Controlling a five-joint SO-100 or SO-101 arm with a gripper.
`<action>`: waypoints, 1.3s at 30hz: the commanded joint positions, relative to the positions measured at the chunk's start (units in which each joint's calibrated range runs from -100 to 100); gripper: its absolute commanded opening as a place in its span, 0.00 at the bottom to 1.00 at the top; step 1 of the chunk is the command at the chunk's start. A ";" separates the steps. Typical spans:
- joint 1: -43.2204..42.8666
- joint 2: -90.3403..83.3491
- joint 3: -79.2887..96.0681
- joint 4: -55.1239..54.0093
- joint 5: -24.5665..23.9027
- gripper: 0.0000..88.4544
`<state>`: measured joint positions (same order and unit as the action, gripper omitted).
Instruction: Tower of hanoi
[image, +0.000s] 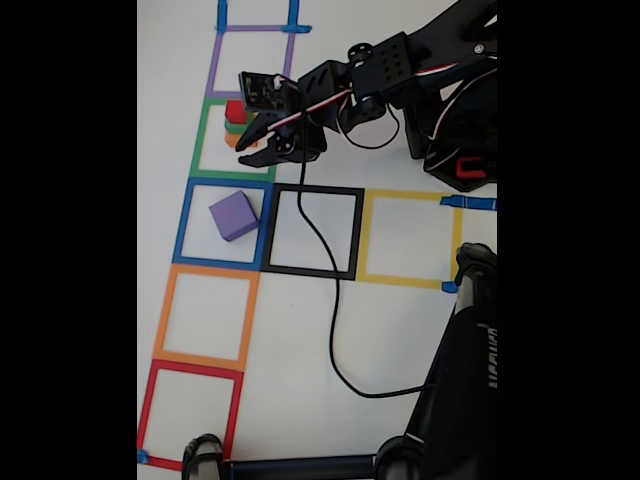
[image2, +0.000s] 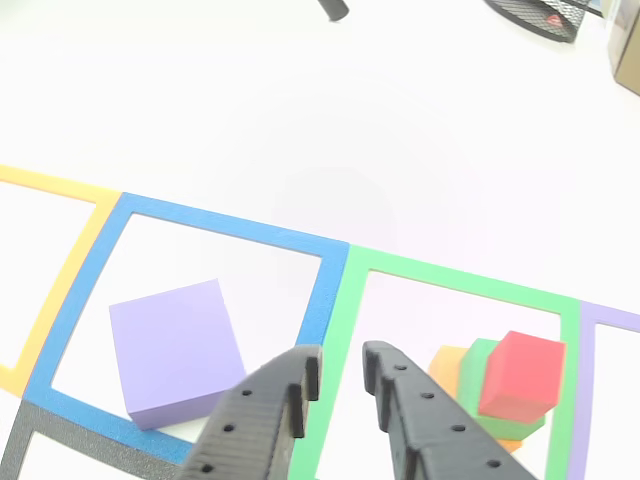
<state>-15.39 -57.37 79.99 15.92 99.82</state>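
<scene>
Three small foam blocks form a stack (image2: 500, 385) in the green taped square (image: 205, 140) on the white desk (image: 300, 330), upper left of the fixed view: an orange block (image2: 447, 365) at the bottom, a green block (image2: 478, 375) on it and a red cube (image2: 520, 373) on top. One larger lilac foam cube (image: 233, 216) sits alone in the blue taped square (image: 185, 225), just below it.

Black and two-fingered, the tool (image2: 335, 385) hangs low over the border between those two squares with its jaws narrow, a slim gap between them, and nothing held (the other view shows this plainly).

Likely the next lift is the red cube. Doing it well means spreading the jaws wider than the cube, shifting toward the lower right of the other view, centring on the red cube alone, and closing gently so the green block beneath stays put.
</scene>
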 joint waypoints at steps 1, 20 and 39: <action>4.46 -6.54 -9.72 13.96 0.18 0.00; 20.66 -15.50 -12.90 29.83 0.18 0.03; 25.84 -15.42 4.83 6.18 0.18 0.28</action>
<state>9.65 -73.07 83.27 28.09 100.00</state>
